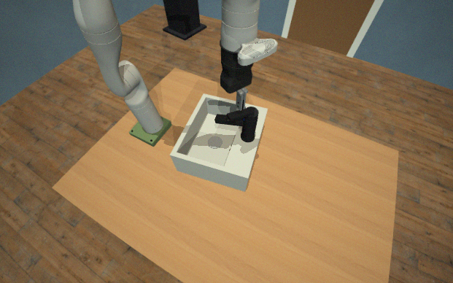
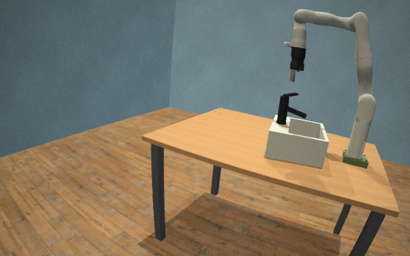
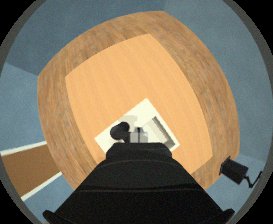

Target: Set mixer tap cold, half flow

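A black mixer tap [image 1: 249,124] stands on the rim of a white sink basin [image 1: 219,140]. Its lever [image 2: 290,94] lies flat on top and points out over the spout [image 2: 296,113]. No red or blue dot shows on the tap body in the exterior view or in the top view. My gripper [image 2: 292,78] hangs well above the tap, fingers pointing down, shut and empty. It also shows in the top view [image 1: 241,103]. In the wrist view the tap [image 3: 120,131] and basin lie far below, and the fingers show just beyond the gripper's body.
The basin sits on a light wooden table [image 2: 261,155]. The arm's green base [image 1: 150,131] is bolted beside the basin. A black stand [image 1: 184,18] and a door are on the floor behind.
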Robot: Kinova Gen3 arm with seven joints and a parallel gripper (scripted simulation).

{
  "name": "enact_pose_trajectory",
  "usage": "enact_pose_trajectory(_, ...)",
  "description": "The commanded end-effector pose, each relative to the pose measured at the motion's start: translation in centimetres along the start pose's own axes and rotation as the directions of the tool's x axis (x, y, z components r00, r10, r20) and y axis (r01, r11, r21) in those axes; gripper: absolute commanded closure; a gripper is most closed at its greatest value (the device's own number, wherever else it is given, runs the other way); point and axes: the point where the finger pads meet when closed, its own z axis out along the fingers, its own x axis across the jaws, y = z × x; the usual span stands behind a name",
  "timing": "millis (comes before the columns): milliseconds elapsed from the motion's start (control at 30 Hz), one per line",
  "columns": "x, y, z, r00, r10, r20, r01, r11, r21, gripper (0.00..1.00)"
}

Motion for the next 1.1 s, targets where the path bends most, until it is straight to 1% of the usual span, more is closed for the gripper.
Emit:
enact_pose_trajectory(0, -0.2, 0.1, -0.1, 0.998, 0.058, 0.000, -0.058, 0.998, 0.002, 1.00)
enact_pose_trajectory(200, 0.1, 0.1, -0.1, 0.961, 0.275, 0.000, -0.275, 0.961, 0.002, 1.00)
enact_pose_trajectory(300, 0.2, 0.2, -0.2, 0.926, 0.378, 0.000, -0.378, 0.926, 0.002, 1.00)
enact_pose_trajectory(433, 0.3, 0.3, -0.2, 0.862, 0.507, 0.001, -0.507, 0.862, 0.002, 1.00)
enact_pose_trajectory(500, 0.3, 0.3, -0.2, 0.862, 0.507, 0.001, -0.507, 0.862, 0.002, 1.00)
enact_pose_trajectory(700, 0.4, 0.6, -0.3, 0.740, 0.673, 0.001, -0.673, 0.740, 0.003, 1.00)
enact_pose_trajectory(1000, 0.4, 1.1, -0.4, 0.521, 0.854, 0.003, -0.854, 0.521, 0.003, 1.00)
enact_pose_trajectory(1067, 0.4, 1.1, -0.4, 0.521, 0.854, 0.003, -0.854, 0.521, 0.003, 1.00)
